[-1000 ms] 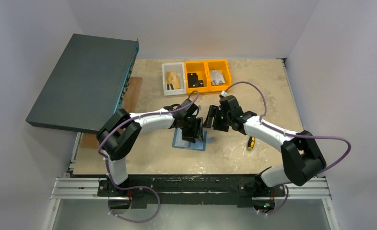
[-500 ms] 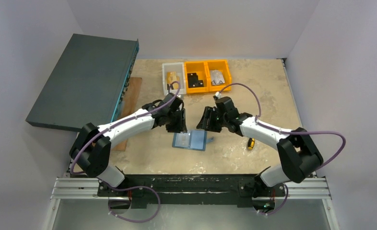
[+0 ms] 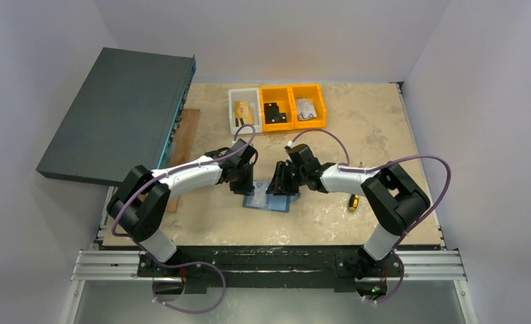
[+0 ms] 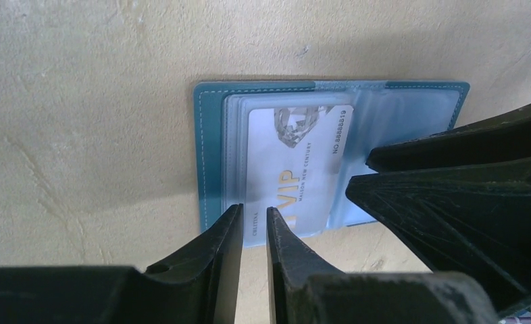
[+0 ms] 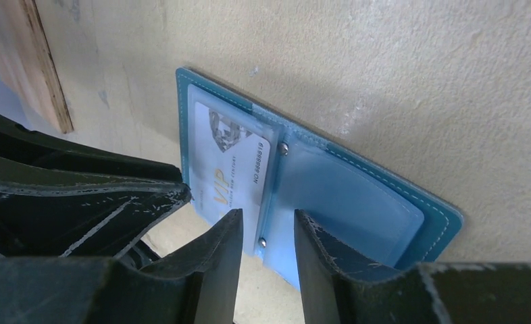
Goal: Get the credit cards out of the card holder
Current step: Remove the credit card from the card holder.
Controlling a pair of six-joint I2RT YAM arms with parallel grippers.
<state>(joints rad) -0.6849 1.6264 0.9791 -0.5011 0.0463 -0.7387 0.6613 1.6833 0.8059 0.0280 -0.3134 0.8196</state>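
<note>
Three bins stand in a row at the far edge of the surface [image 3: 377, 128]. The white bin [image 3: 232, 111] holds a tan flat piece [image 3: 244, 112], the middle orange bin [image 3: 277, 92] a black piece [image 3: 273, 113], and the right orange bin [image 3: 319, 101] a silvery-grey piece [image 3: 306, 108]. These are possibly cards, but too small to confirm.

The card holder [image 3: 261, 202] lies open and flat mid-surface, teal at the rim and lighter blue inside, with clear sleeves. One pale credit card [image 4: 296, 169] with gold VIP lettering sits in its left half.

The left end effector [image 4: 254, 210] has its jaws narrowly apart at the holder's left edge, by the card's corner. The right end effector [image 5: 266, 216] has a wider gap and straddles the riveted sleeve edge. Contact cannot be confirmed for either.
</note>
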